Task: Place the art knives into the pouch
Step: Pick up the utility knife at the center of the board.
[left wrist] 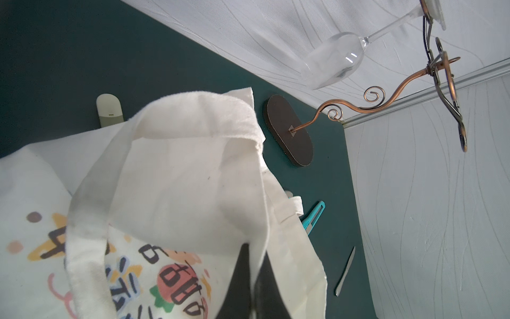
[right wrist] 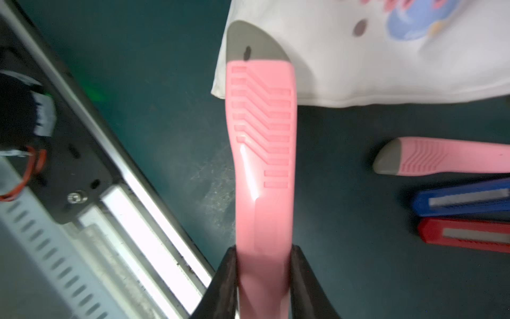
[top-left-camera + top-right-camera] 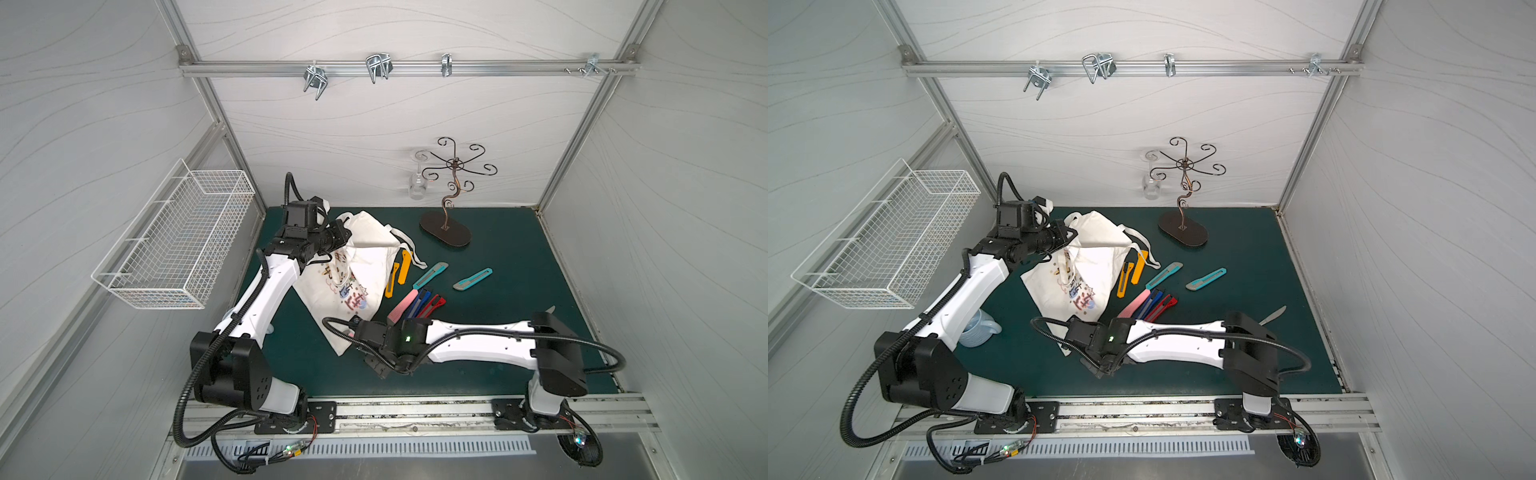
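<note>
Right tool [image 2: 263,256] closed narrowly on the pink art knife [image 2: 262,132], grey tip at a corner of the pouch [image 2: 358,69], second pink knife [image 2: 441,157], blue knife [image 2: 458,200], red knife [image 2: 469,234] beside on the green desk [image 2: 165,124], left tool [image 1: 255,276] pinched shut on the pouch's lifted rim, glass stand [image 3: 445,233] beyond

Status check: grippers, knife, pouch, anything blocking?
Left gripper shut on pouch edge. Right gripper shut on pink art knife, by pouch's bottom corner. Loose knives lie beside pouch.
</note>
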Tool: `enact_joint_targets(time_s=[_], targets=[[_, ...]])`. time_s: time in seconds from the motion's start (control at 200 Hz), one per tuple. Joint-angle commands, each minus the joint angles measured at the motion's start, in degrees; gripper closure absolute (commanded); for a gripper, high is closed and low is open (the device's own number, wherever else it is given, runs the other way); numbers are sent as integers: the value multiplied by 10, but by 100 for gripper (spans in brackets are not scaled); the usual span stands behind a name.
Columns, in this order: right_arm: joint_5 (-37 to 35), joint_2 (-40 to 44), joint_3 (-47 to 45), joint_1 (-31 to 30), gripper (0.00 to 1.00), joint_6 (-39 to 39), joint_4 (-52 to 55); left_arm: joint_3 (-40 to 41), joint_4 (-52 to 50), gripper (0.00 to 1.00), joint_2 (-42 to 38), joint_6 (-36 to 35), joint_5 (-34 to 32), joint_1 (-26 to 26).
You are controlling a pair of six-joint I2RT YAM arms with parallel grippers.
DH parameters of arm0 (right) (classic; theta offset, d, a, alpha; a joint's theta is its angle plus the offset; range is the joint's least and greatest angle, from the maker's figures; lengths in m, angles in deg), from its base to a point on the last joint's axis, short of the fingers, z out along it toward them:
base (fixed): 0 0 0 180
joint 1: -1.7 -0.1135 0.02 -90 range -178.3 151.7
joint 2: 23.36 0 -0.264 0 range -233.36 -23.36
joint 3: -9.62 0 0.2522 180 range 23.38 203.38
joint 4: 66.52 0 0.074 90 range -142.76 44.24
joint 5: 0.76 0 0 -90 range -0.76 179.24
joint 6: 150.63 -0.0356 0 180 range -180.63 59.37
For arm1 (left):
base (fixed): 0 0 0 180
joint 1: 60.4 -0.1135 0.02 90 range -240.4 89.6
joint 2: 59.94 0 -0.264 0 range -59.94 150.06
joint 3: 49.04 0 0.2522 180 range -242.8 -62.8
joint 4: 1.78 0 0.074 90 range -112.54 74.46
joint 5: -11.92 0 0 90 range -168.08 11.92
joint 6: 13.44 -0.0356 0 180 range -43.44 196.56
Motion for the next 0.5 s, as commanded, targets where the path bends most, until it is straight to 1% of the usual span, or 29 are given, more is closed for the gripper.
enact_joint_targets(time_s=[0.0,0.095,0.26,0.4,0.495], targets=[[3,51,9,11,81,-7,43,-19,18,100,2,-15,-2,-4],[12,88,21,36,82,-8,60,-19,18,100,1,-16,0,-4],[13,140,57,103,81,7,91,-16,17,100,-2,-18,6,-3],[29,158,88,166,81,18,107,-19,10,100,-5,-27,8,4],[39,161,101,203,81,27,107,-28,-7,100,-6,-47,0,19]])
